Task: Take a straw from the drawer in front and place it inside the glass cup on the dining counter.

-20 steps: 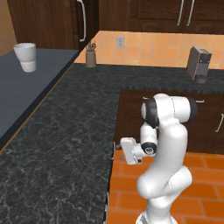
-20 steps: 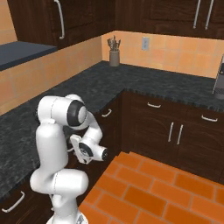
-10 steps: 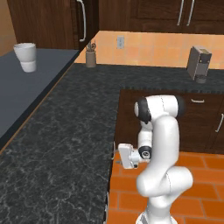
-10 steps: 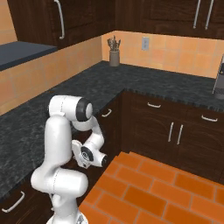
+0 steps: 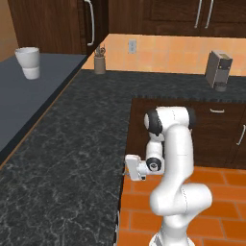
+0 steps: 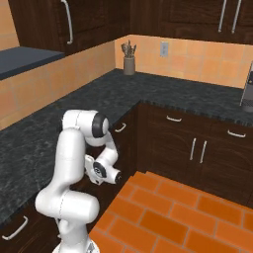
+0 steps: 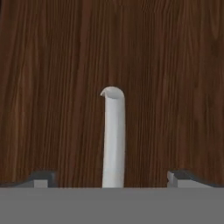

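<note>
The arm is folding low beside the front edge of the black speckled worktop (image 5: 67, 158), with the end effector (image 5: 128, 167) pointing at the dark cabinet face just under that edge. In the hand view the end effector (image 7: 112, 178) is facing a dark brown wooden drawer (image 7: 57, 78) front at close range, and a slim silver bar handle (image 7: 113, 140) is running up between the two fingertips (image 7: 41, 178), which are standing spread wide, one on each side of the bar and touching nothing. In the right base view the end effector (image 6: 88, 168) is sitting against the cabinet front below the worktop edge. A white ceramic cup (image 5: 28, 62) is standing on the grey raised worktop (image 5: 29, 96) at the far left, a utensil holder (image 5: 100, 61) is standing in the far corner, and a coffee machine (image 5: 218, 70) is standing along the back edge to the right.
</note>
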Available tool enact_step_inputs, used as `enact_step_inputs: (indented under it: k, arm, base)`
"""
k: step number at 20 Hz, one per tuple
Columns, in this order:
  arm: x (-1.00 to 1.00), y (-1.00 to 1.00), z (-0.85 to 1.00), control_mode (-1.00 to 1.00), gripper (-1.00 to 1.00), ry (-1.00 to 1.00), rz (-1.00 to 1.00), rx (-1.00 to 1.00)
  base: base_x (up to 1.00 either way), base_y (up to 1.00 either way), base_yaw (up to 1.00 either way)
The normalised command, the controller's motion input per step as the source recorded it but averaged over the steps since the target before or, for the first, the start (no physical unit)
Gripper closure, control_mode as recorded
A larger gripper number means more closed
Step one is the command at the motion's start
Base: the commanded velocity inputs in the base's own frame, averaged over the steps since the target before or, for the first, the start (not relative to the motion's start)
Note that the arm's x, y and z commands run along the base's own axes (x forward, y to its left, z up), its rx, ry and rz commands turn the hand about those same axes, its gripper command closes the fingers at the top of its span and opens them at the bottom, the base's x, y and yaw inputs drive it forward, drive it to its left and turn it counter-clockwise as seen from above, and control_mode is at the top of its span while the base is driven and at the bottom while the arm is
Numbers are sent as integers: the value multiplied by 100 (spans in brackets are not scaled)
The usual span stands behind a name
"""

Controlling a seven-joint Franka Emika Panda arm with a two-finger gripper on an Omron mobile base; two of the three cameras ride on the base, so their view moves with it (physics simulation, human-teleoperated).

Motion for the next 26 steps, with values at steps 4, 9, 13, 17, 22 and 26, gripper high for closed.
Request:
enact_step_inputs:
  k: [4, 9, 13, 17, 22, 26]
  arm:
    - [44, 24, -47, -100, -100, 0, 0, 0]
    - [25, 31, -45, -100, -100, 0, 0, 0]
    - [-4, 20, -11, -100, 100, -1, 0, 0]
    - [-31, -13, 0, -100, 100, -3, 0, 0]
    - [-50, -60, 6, -100, 100, -1, 0, 0]
    - [-67, -95, 8, -100, 100, 0, 3, 0]
  base:
    - [0, 0, 0]
    - [0, 0, 0]
    - [0, 0, 0]
    - [0, 0, 0]
    - [0, 0, 0]
    - [0, 0, 0]
